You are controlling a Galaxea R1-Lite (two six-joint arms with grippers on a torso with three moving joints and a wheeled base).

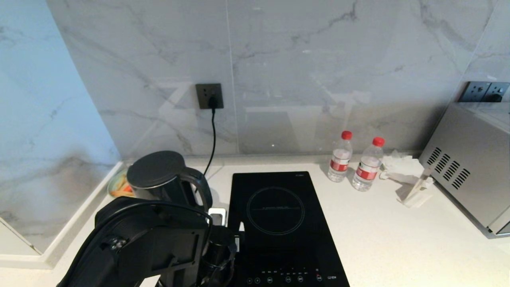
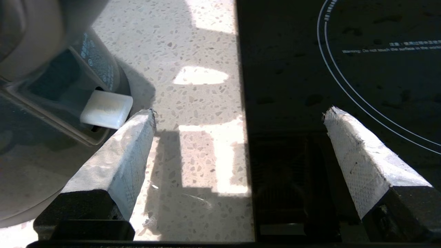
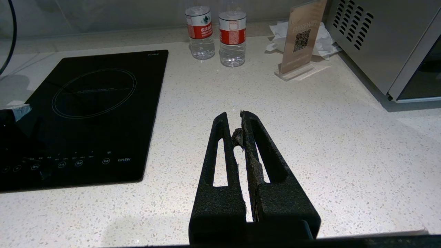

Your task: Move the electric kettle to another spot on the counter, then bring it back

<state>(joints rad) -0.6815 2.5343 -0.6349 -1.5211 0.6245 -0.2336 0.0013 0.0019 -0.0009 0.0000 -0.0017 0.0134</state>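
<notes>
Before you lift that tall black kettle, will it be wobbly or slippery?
Probably a bit. The electric kettle is tall and narrow, so a sideways nudge might tip it. Its glossy shell looks slippery; the big loop handle seems the safer hold. The left gripper is open beside it, gripping nothing.

Grey-veined marble wall [image 1: 303, 71], black socket [image 1: 209, 95]

White, finely speckled stone counter [image 1: 390, 247] running around a corner. Flat black glass induction hob [image 1: 279, 227] at centre. Left of the hob: tall glossy black plastic electric kettle [image 1: 159, 177]. Right of the hob, by the wall: two clear red-capped water bottles [image 1: 352, 163], crumpled white tissue [image 1: 398, 163], clear acrylic sign stand [image 1: 416, 191], silver metal microwave oven [image 1: 470, 167].
</notes>
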